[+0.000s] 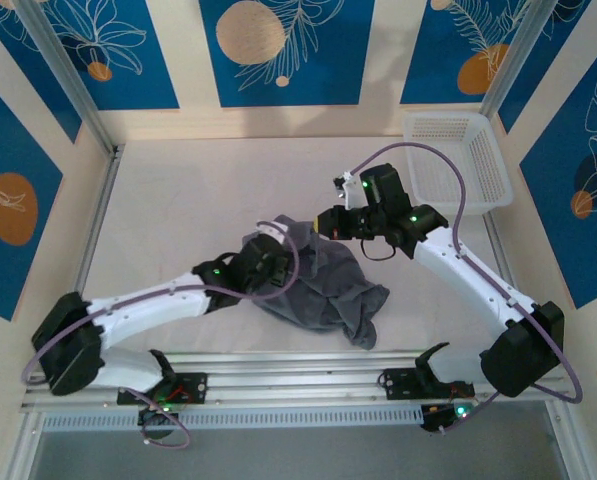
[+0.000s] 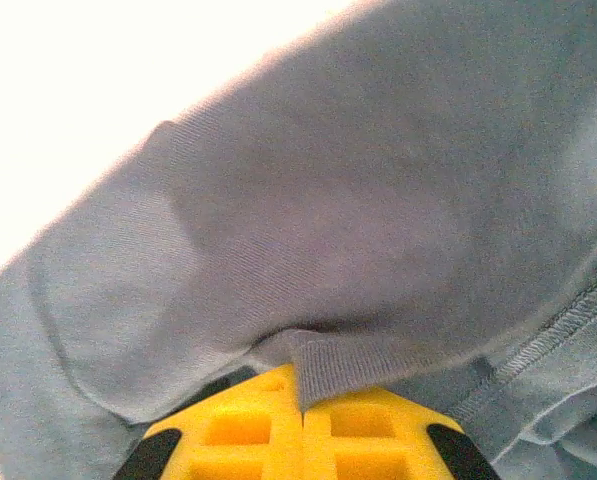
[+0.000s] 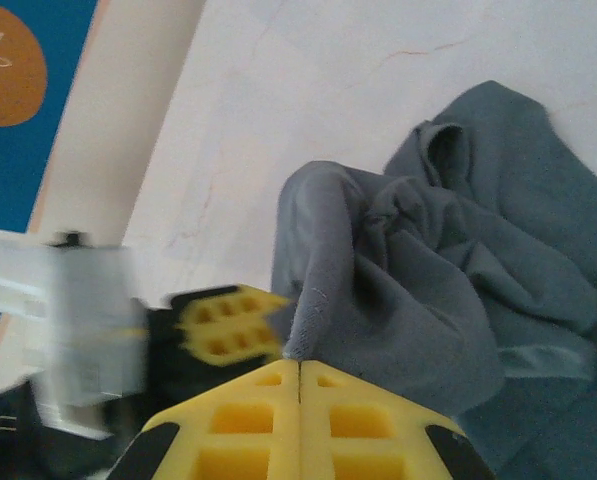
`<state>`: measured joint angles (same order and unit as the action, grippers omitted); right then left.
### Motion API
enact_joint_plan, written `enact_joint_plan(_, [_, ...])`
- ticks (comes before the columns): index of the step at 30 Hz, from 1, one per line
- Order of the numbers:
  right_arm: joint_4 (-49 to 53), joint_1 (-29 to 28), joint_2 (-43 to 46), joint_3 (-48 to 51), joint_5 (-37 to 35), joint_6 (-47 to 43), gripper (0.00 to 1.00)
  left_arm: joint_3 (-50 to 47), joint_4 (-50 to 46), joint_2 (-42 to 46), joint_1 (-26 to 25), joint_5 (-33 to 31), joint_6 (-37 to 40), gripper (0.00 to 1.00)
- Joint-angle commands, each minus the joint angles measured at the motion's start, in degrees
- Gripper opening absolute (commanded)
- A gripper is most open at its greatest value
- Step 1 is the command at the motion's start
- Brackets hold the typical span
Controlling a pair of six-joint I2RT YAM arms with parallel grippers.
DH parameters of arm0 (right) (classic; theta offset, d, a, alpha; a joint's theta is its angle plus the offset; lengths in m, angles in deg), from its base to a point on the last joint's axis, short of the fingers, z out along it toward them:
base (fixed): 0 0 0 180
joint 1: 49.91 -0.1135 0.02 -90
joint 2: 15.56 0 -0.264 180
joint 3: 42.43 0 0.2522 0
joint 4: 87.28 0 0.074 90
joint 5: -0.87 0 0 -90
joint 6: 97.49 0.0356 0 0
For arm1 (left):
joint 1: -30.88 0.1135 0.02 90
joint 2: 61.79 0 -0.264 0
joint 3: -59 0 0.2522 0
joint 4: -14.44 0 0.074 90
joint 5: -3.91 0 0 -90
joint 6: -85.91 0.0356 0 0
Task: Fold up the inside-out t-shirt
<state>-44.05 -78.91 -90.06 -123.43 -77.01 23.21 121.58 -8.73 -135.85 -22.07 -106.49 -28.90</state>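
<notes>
Left claw (image 2: 300,385): pads pressed flat together, with a ribbed fold of the inside-out t-shirt (image 2: 378,200) nipped at the tips. Cloth rises straight ahead of this claw and spreads to both sides. A stitched hem runs off to its lower right.

Right claw (image 3: 298,365): pads also pressed together, pinching a raw edge of the same shirt (image 3: 458,300). From here the cloth peaks just above the tips, then tumbles away ahead and to the right in a rumpled heap.

Spacing: seen from the right wrist, the left claw (image 3: 233,325) sits just beside the right one, on its left, with the pads almost meeting. From overhead, the left claw (image 1: 278,250) and right claw (image 1: 323,222) both bite the far edge of the shirt (image 1: 328,290). The bulk trails back from them toward my bases, leaning to the right arm's side. It rests on the table (image 1: 178,200), well apart from the white basket (image 1: 458,160).

Long axis: none readable, since the garment is a crumpled mound and I cannot pick out sleeves or collar. I cannot tell which edge either claw has.

Judgement: both holds are crowded on one short stretch of edge, so the next move depends on drawing the claws apart sideways to tension that edge. The right arm has the shorter reach to the mound.
</notes>
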Motion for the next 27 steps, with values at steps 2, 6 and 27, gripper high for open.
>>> enact_joint_plan(2, [2.22,0.8,-0.94,-1.75,-1.69,1.72,0.0,2.3,-10.05,12.28,7.66,5.5,-2.87,0.0])
enact_joint_plan(6, [-2.19,-3.35,-3.43,-6.3,7.57,-1.72,0.1,6.51,-17.05,20.96,19.88,10.5,-3.23,0.0])
enact_joint_plan(27, [1.96,4.38,-4.87,7.5,-7.58,5.5,0.51,7.29,-22.58,16.26,39.38,19.37,-5.17,0.65])
